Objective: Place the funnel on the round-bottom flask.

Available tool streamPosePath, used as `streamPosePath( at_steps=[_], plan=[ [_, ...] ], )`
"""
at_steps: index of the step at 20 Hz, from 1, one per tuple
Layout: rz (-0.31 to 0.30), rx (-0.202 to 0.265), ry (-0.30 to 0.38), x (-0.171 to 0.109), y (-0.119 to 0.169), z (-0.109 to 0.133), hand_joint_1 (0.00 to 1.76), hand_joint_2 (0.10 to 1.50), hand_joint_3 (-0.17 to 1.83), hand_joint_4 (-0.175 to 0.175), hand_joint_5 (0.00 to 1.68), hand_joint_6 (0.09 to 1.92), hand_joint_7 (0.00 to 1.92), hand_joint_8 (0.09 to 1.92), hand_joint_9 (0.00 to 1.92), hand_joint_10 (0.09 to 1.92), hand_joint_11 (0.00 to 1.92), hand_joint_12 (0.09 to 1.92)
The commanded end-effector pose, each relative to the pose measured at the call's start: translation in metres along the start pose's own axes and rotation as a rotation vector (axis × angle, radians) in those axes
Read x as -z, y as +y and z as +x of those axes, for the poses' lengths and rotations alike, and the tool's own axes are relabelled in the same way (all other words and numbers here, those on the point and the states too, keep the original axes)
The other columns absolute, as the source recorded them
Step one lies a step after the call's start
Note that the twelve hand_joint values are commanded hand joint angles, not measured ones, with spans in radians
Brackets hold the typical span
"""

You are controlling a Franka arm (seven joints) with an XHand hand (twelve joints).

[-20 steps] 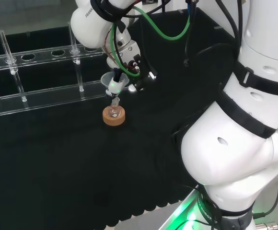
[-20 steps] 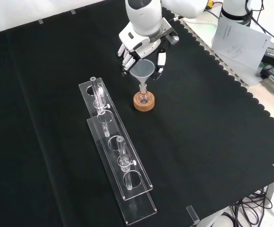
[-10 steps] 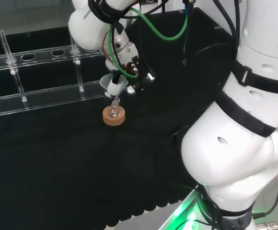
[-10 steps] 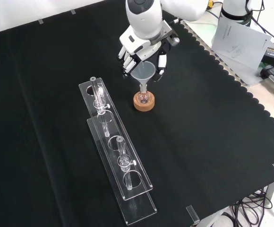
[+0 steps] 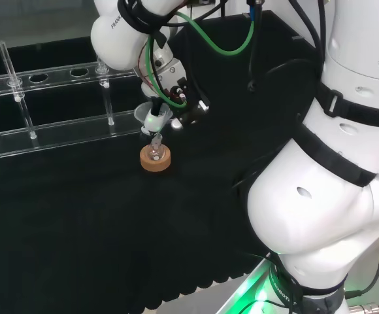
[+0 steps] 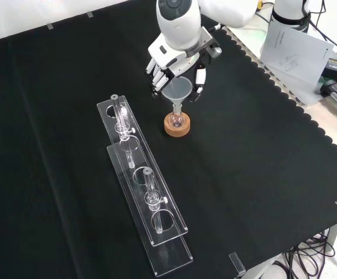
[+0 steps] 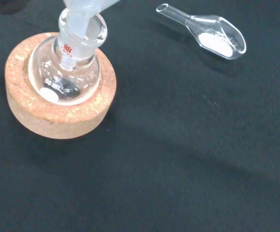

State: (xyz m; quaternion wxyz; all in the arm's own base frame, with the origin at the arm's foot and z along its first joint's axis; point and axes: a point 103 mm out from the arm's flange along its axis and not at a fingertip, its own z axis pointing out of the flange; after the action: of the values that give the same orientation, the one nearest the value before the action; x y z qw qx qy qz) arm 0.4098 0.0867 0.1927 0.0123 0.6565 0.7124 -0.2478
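Nearest us in the front view, the round-bottom flask [image 6: 176, 120] sits upright in its cork ring [image 6: 177, 128], neck up. We see the funnel [image 6: 176, 93] directly above it, long axis vertical, wide mouth up, stem down in the neck [image 7: 84, 29]. Just beyond, the hand [image 6: 177, 55] has fingers [image 6: 155, 75] curled round the funnel's rim, so we judge lowering it further and then letting go are left
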Motion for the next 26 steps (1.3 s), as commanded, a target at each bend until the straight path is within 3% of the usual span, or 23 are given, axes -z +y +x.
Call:
streamPosePath(
  at_steps=[1,21,26],
  plan=[
    [-0.002,0.002,-0.003,0.0010,0.0000,0.0032,0.73,0.76,0.56,-0.057,0.66,0.76,0.68,0.79,0.96,0.55,0.68,1.22],
    [0.035,-0.004,-0.015,-0.0012,0.0057,0.0110,0.72,0.76,0.55,-0.058,0.58,0.73,0.58,0.81,0.84,0.58,0.58,1.27],
    [0.051,-0.003,-0.011,-0.0042,0.0063,0.0104,0.71,0.75,0.54,-0.058,0.53,0.69,0.45,0.78,0.74,0.58,0.53,1.29]
  ],
)
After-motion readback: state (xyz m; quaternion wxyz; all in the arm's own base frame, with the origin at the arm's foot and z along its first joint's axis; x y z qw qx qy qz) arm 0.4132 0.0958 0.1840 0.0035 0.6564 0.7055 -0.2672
